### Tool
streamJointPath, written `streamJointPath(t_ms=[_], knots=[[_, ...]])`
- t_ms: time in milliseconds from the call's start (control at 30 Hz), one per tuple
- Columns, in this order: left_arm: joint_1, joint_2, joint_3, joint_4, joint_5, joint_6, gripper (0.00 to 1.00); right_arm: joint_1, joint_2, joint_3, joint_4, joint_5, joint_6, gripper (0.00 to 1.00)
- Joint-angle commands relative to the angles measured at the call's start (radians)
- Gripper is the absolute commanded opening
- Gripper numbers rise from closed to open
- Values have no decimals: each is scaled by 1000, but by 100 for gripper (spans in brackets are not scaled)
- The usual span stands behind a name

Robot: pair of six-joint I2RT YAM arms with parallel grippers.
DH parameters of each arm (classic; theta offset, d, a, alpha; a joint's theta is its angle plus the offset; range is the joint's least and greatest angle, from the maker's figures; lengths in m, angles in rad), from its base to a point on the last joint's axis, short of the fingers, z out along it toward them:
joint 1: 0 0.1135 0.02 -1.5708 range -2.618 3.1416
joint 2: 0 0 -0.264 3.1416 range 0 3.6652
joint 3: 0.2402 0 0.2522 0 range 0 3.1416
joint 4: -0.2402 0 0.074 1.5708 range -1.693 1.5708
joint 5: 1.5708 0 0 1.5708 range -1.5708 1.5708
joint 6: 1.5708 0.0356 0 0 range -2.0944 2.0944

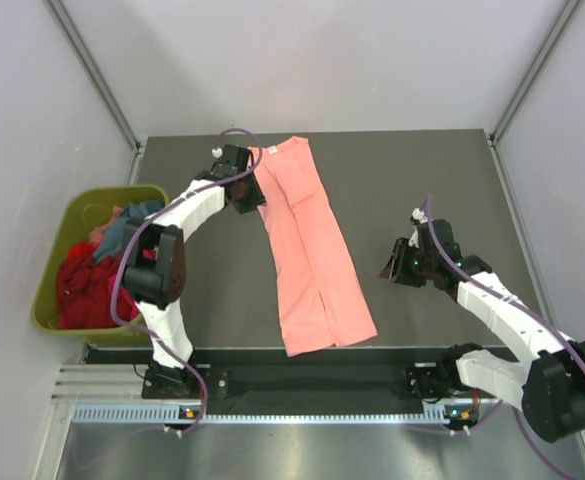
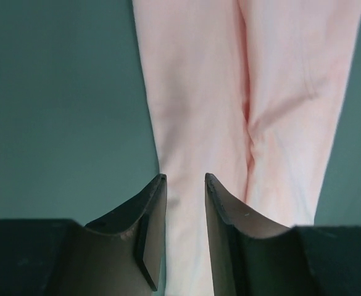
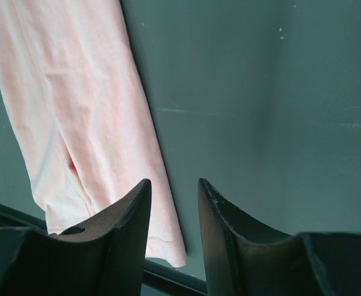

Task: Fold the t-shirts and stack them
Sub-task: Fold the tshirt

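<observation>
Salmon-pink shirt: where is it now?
Top view: the salmon-pink shirt lies in a long strip on the table, far end beside the left gripper, right gripper apart on its right.

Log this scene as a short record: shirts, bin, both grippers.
pink shirt: folded into a long strip, flat on the table
bin: beside the table's left edge, holds a red shirt and a teal shirt, both bunched
left gripper: open, over the strip's far end
right gripper: open, over bare table right of the strip
</observation>
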Motion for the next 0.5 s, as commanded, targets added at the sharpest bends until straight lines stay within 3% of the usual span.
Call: streamJointPath(t_ms=[0, 100, 367, 433, 467], knots=[[49, 131, 112, 64, 64, 42, 36, 15, 19, 79, 55, 20, 7, 37], [72, 221, 182, 87, 113, 54, 36, 17, 39, 99, 59, 32, 8, 37], [86, 347, 275, 104, 56, 92, 35, 25, 112, 126, 71, 57, 1, 37], [89, 376, 300, 96, 29, 101, 34, 25, 135, 128, 78, 61, -1, 37], [92, 384, 314, 98, 19, 114, 28, 26, 143, 128, 81, 63, -5, 36]])
